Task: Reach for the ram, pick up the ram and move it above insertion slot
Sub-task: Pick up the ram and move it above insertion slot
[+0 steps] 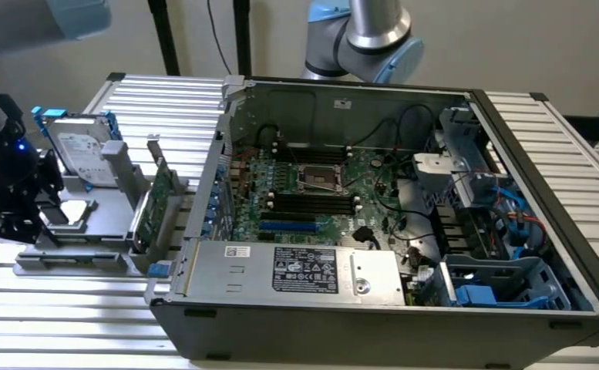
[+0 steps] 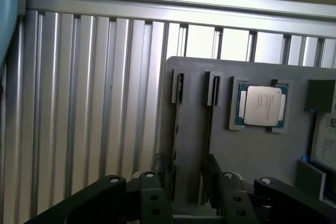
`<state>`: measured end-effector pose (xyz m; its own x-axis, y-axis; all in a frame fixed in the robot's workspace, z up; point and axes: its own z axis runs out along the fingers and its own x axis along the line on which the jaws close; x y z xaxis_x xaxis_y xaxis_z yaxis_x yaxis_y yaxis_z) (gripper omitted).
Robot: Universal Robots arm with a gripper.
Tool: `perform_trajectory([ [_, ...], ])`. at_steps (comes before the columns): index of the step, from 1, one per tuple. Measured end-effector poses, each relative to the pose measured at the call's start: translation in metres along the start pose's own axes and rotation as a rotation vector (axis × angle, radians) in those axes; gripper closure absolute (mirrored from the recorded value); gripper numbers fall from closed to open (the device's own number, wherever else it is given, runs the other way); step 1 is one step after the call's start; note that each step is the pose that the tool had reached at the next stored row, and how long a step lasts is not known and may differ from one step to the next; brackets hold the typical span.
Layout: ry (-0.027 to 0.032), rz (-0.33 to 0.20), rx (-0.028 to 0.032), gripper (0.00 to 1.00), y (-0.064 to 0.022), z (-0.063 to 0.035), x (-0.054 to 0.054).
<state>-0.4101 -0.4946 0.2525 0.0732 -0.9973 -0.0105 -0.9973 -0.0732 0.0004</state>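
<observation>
Slatted metal tabletop all around, an open computer case in the middle. At the exterior view's left the gripper hovers over a gray holder, fingers part open (nothing pinched). The ram stands on edge in the holder's slot, below those fingers.

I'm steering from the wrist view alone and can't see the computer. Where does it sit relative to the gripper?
Observer: The open computer case stands to the exterior view's right of the gripper, which hangs open over the grey holder.
Operator: Anything between them?
Observer: A green expansion card stands upright at the holder's case-side edge.
Operator: Are the memory slots free?
Observer: The dark memory slots beside the processor socket look empty.
</observation>
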Motion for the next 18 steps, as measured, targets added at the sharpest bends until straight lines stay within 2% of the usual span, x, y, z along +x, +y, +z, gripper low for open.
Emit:
perform_trajectory([
  [14,0.0,0.04,0.0004,0.58,-0.0012,0.0253,0.0],
  [18,0.0001,0.041,-0.0003,0.58,-0.0031,0.0283,0.001],
])
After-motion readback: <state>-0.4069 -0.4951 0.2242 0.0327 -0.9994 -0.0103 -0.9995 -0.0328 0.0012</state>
